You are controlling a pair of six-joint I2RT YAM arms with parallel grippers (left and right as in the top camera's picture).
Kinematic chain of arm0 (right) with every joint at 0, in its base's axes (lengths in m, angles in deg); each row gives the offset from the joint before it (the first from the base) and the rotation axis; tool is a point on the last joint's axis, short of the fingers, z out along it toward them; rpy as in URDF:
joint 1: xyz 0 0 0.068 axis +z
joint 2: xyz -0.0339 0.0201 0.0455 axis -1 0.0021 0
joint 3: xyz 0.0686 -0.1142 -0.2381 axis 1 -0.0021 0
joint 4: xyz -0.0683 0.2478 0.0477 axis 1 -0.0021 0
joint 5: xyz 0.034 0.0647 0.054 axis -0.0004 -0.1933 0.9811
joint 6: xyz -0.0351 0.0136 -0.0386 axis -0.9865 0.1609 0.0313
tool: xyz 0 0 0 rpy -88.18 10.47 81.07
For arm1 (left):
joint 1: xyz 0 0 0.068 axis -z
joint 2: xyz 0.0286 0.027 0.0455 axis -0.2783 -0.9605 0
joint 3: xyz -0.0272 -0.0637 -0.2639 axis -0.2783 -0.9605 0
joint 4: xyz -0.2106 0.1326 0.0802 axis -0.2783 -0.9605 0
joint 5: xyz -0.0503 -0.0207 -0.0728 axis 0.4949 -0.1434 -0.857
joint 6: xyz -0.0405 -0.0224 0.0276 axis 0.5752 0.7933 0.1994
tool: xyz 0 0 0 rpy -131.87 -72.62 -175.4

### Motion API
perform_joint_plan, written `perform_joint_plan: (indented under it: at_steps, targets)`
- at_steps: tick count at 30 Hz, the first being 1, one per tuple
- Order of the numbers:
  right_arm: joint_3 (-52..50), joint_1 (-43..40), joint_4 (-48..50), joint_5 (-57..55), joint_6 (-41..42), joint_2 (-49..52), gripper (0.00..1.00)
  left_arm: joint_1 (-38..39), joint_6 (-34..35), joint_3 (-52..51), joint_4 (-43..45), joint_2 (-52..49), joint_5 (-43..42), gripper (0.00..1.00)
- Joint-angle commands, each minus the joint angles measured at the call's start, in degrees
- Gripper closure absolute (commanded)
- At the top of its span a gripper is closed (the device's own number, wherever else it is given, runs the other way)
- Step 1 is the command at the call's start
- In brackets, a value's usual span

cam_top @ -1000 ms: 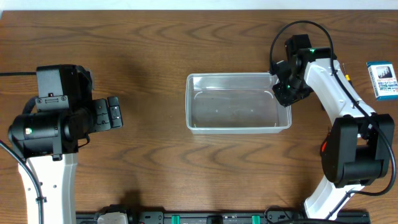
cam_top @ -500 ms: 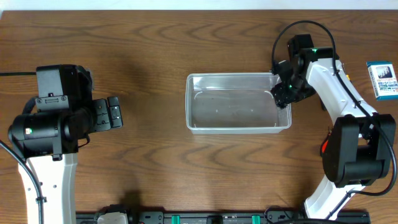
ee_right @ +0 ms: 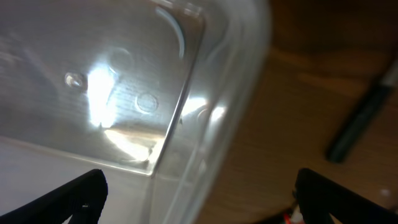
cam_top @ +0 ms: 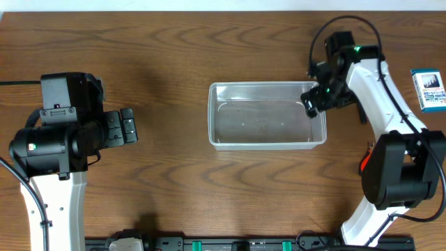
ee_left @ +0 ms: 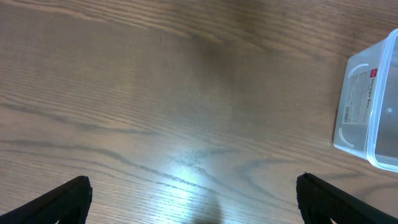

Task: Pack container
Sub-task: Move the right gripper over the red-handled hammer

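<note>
The container [cam_top: 265, 85] is a clear, empty plastic tub lying in the middle of the table. My right gripper [cam_top: 313, 100] hangs open over its right wall near the far corner. In the right wrist view the container [ee_right: 186, 93] wall runs between the spread fingers of the right gripper [ee_right: 199, 193], one finger over the inside and one over the table, gripping nothing. My left gripper [cam_top: 129, 126] stands open well to the left of the tub. From the left wrist, the left gripper [ee_left: 196, 193] has only bare wood between its fingers, and the container [ee_left: 373, 106] shows at the right edge.
A small blue-and-white box [cam_top: 428, 90] lies at the far right edge of the table. A dark pen-like thing [ee_right: 360, 124] rests on the wood just right of the tub, under the right arm. Rails run along the table's near edge.
The right gripper has opened wide at the tub's right wall and shifted slightly toward the far side. The tub and the left arm have stayed put.
</note>
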Motion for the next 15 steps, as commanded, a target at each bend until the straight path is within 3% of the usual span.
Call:
perform_joint_plan:
  at_steps: [1, 7, 15]
  targets:
    - [7.76, -1.09, -3.87, 0.5, 4.57, -0.28, 0.01, -0.28, 0.55, 0.2, -0.07, -0.35, 0.46, 0.02]
    - [18.56, -4.37, -11.61, 0.76, 3.85, -0.28, 0.01, -0.28, 0.55, 0.2, -0.07, -0.35, 0.46, 0.02]
    - [19.65, -6.71, -14.43, -0.46, 2.16, -0.28, 0.01, -0.28, 0.55, 0.2, -0.07, -0.33, 0.46, 0.02]
